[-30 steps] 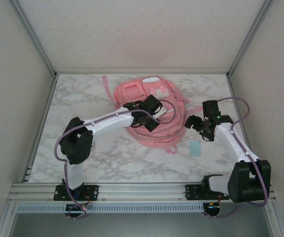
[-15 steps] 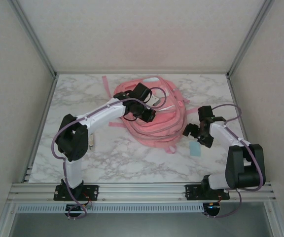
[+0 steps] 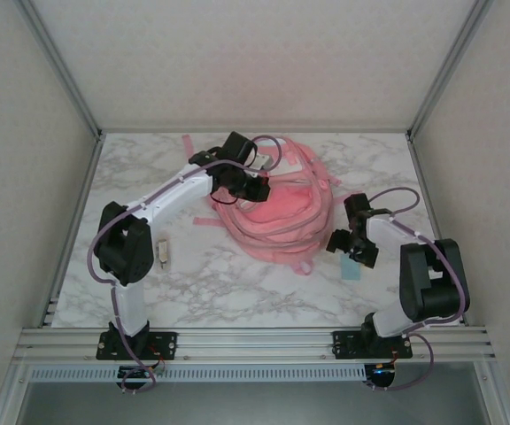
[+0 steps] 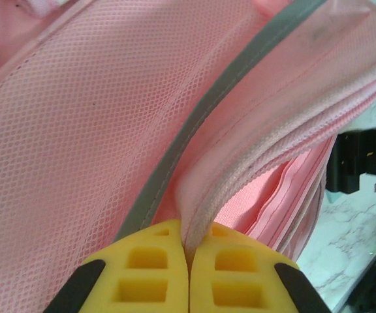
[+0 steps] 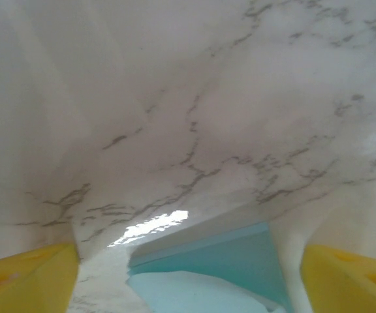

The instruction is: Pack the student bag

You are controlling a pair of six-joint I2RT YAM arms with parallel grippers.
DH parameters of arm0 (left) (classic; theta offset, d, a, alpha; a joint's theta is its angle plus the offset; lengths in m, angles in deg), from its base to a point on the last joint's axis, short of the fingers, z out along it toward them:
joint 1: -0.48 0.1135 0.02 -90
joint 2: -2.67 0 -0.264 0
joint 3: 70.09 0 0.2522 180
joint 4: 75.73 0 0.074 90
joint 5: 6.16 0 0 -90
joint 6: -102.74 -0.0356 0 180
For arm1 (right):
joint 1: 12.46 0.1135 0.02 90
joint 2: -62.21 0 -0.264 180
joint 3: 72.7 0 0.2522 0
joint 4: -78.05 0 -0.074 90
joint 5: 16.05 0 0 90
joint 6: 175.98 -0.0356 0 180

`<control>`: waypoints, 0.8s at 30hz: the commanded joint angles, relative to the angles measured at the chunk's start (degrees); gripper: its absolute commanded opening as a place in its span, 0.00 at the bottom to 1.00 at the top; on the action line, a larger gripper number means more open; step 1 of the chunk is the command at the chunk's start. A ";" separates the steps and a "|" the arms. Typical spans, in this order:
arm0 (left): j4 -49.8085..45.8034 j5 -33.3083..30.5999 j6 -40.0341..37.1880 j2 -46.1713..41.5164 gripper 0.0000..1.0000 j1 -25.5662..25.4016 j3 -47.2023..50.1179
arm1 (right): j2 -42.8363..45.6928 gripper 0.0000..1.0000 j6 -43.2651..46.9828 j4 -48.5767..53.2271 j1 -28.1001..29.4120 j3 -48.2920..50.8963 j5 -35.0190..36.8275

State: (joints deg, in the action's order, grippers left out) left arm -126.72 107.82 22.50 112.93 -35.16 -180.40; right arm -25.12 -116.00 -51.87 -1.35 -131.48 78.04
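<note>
Pink fabric pinched at the left, a teal slip under the right.

Top view: the student bag (image 3: 277,217), a large soft pink fabric backpack, lies slumped at the middle-far part of the white marbled desk (image 3: 237,292). The left claw (image 3: 258,188) bites its far-left rim. The right claw (image 3: 343,248) hangs at the bag's right edge over a small flat teal rectangle (image 3: 351,271), whose long side seems to run near-to-far. Left wrist view: the left claw (image 4: 188,257) is clamped on a pink fabric lip beside grey trim (image 4: 194,137), seemingly propping the bag's mouth. Right wrist view: the right claw (image 5: 188,277) stands wide and empty, with the teal rectangle (image 5: 240,254) lying between its yellow fingers (image 5: 25,274). The right arm is the nearer to it; bare desk near and right leaves room, while the bag crowds the left.
</note>
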 commanded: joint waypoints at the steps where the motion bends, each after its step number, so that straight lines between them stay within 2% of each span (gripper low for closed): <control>1: 4.71 0.32 3.78 -1.88 0.00 2.00 -1.18 | -1.96 0.82 -2.06 2.34 2.26 0.76 0.88; 3: 4.63 0.62 3.70 -1.89 0.00 2.18 -1.15 | -1.90 0.82 -2.56 2.53 2.77 0.79 1.68; 7: 4.61 0.88 3.59 -2.31 0.00 2.32 -0.55 | -1.89 0.66 -2.93 2.16 3.11 1.27 0.35; 11: 5.17 0.89 3.78 -2.92 0.00 2.50 0.29 | -1.29 0.58 -3.76 1.82 3.16 1.83 -0.51; 14: 5.28 1.07 3.78 -3.12 0.00 2.72 0.54 | -0.20 0.57 -3.91 2.50 3.17 1.61 0.04; 16: 5.26 1.18 3.78 -3.21 0.00 2.83 0.68 | 0.67 0.64 -3.73 4.03 3.13 0.79 0.70; 19: 5.38 1.19 3.60 -3.36 0.00 2.94 0.88 | 3.47 0.95 -3.38 6.66 3.20 0.31 0.14; 20: 5.46 1.16 3.59 -3.38 0.00 3.01 1.01 | 4.92 0.99 -3.47 7.10 3.22 0.72 -0.53; 24: 6.38 1.32 3.86 -3.78 0.00 3.03 1.91 | 9.46 0.99 -4.49 8.20 3.25 2.99 -3.50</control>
State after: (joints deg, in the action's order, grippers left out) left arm -124.45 110.21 25.00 112.40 -33.78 -179.24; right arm -18.60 -119.25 -47.22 1.47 -130.39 77.08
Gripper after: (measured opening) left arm 0.058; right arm 0.987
